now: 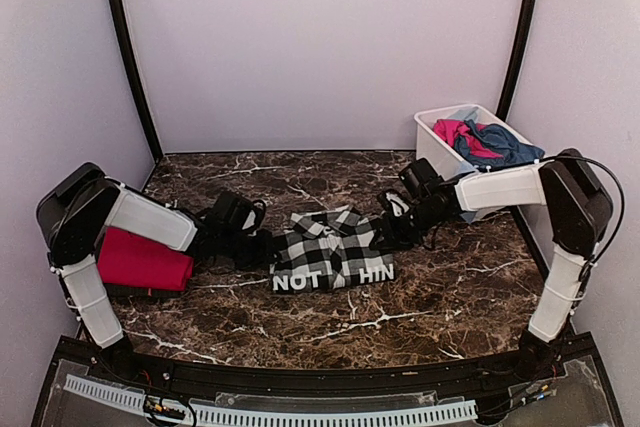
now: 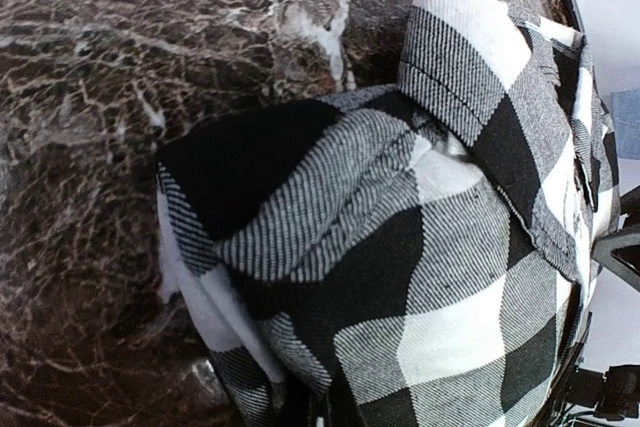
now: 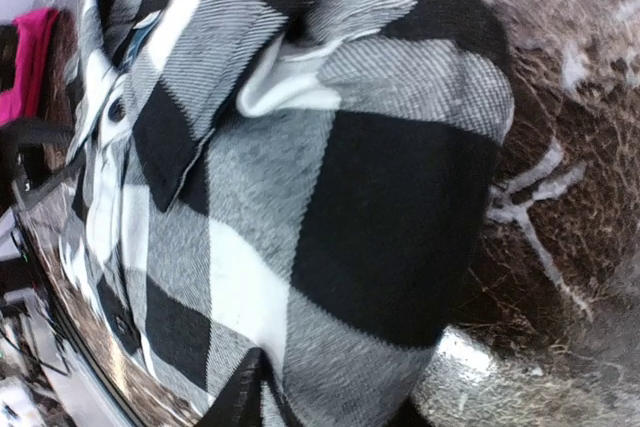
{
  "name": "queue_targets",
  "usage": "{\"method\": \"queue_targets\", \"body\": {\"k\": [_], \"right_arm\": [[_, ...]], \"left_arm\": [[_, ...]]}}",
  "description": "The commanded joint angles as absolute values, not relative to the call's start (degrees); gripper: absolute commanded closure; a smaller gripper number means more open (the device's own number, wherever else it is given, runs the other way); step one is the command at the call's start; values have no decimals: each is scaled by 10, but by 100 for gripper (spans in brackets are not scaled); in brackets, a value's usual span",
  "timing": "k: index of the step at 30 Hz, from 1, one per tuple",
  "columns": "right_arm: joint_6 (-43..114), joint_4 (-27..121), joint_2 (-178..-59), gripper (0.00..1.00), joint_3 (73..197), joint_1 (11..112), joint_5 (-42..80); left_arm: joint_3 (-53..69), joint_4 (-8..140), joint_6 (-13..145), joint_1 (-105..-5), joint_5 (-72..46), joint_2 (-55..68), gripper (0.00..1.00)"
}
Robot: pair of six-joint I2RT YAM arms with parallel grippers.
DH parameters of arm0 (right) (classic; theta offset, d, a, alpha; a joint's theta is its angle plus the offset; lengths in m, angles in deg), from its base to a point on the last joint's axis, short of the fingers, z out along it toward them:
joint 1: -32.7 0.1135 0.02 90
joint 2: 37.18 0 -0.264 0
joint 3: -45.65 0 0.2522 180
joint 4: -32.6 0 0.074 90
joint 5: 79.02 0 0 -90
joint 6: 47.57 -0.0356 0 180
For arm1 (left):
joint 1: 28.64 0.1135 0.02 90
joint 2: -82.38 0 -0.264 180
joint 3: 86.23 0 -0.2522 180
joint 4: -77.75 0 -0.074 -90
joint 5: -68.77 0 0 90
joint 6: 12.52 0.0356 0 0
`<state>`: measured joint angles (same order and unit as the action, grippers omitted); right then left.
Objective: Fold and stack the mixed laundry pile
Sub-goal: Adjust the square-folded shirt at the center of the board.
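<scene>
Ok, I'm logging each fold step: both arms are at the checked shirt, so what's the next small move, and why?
Probably grip both side edges and tug the shirt straight. The left gripper and right gripper sit at opposite sides of the checked shirt, which lies rumpled, not yet a neat rectangle. Whether either has pinched cloth isn't clear.

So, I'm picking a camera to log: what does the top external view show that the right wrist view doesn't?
Only top external: the white tub of clothes and the white lettering. Only right wrist: dark buttons and the weave up close. Both: the checked shirt on the marble table, and the red garment.
</scene>
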<state>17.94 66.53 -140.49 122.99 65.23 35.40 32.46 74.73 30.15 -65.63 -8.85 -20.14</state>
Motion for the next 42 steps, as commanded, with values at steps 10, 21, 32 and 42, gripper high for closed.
{"method": "queue_targets", "body": {"k": [10, 21, 32, 42], "right_arm": [[162, 664, -1294, 100, 1225, 685, 370], [161, 628, -1425, 100, 1217, 684, 342], [156, 607, -1460, 100, 1176, 685, 342], [233, 690, -1289, 47, 1221, 707, 203]], "left_arm": [[317, 687, 396, -659, -60, -45, 100], [341, 668, 351, -639, -105, -123, 100], [355, 622, 331, -637, -127, -93, 48], [394, 614, 299, -634, -116, 6, 27]]}}
